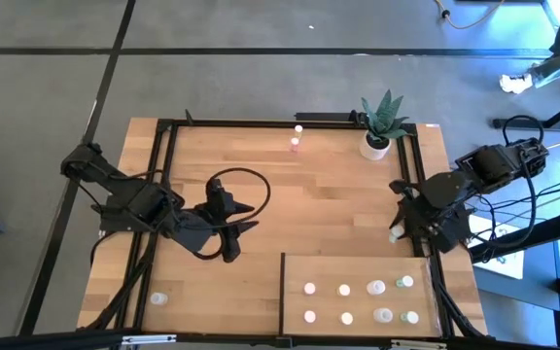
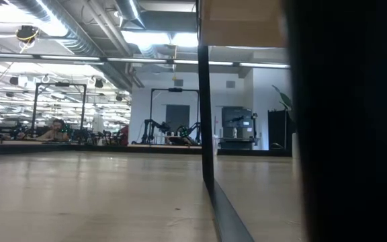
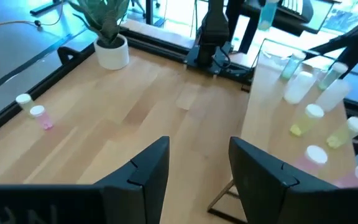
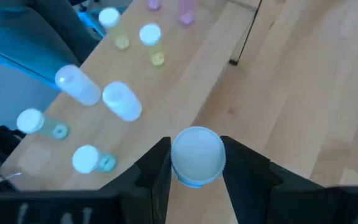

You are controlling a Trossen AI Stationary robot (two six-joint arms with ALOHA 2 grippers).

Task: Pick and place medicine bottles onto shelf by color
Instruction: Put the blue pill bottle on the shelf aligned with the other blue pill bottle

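1. We see the right gripper closed around a small white-capped medicine bottle, which sits upright between the fingers; in the high view this gripper hangs at the table's right edge, just beyond the shelf's far corner.

2. We find the left gripper empty over the bare middle of the tabletop, its fingers partly apart with only planks between them.

3. On the pale shelf, eight bottles stand in two rows, pinkish ones at one end and greenish ones at the other. Two more bottles wait near the far rail beside the potted plant, and one is at the near left corner.

4. We judge these bottles light, rigid plastic and smooth-sided, so likely slippery and quick to topple; all eight stand upright on the shelf in the right wrist view.

5. We would grip across the round body just below the cap, squarely and gently, and lower it upright.
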